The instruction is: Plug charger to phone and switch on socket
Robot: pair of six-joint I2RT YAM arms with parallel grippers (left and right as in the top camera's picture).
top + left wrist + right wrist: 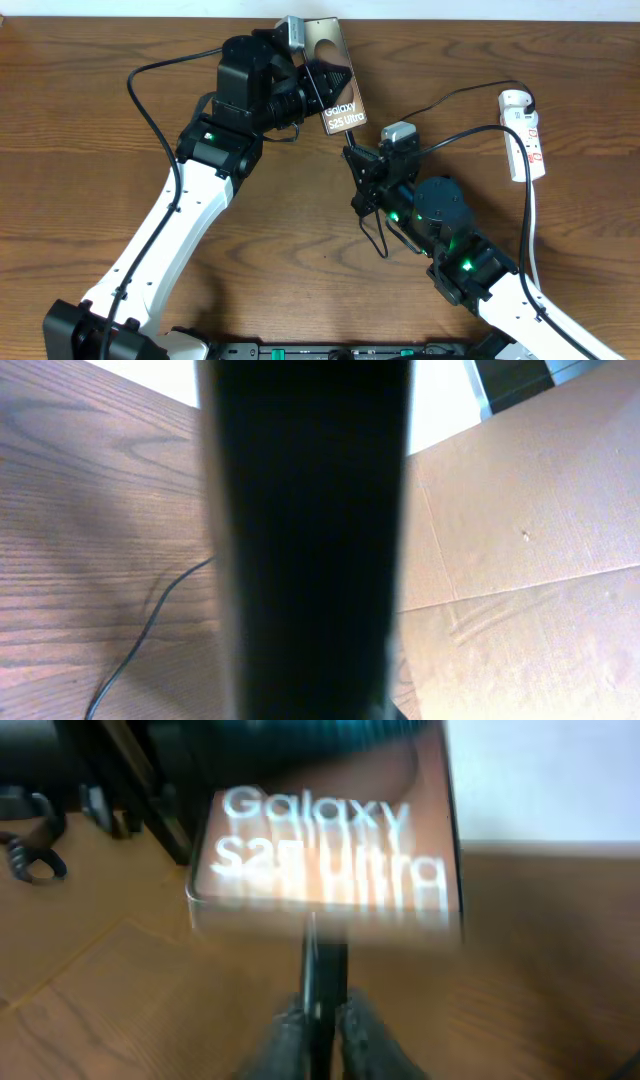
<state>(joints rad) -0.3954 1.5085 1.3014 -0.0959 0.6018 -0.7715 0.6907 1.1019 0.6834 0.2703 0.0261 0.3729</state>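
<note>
The left end effector (312, 80) pinched the phone (345, 105) above the worktop (90, 70). The right end effector (322, 1025) pinched the charger (326, 962), its tip plugged into the phone's lower edge.

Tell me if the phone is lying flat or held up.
Held up: the left gripper clamps the phone, and its printed face stands tilted toward the right wrist camera, not flat on the table.

- A brown wooden table (80, 120) with pronounced grain fills the overhead view under soft, even light.
- A pale strip (500, 8) runs along its far edge.
- The left wrist view shows creased brown cardboard (520, 560) at right, with a white surface (440, 400) beyond it.
</note>
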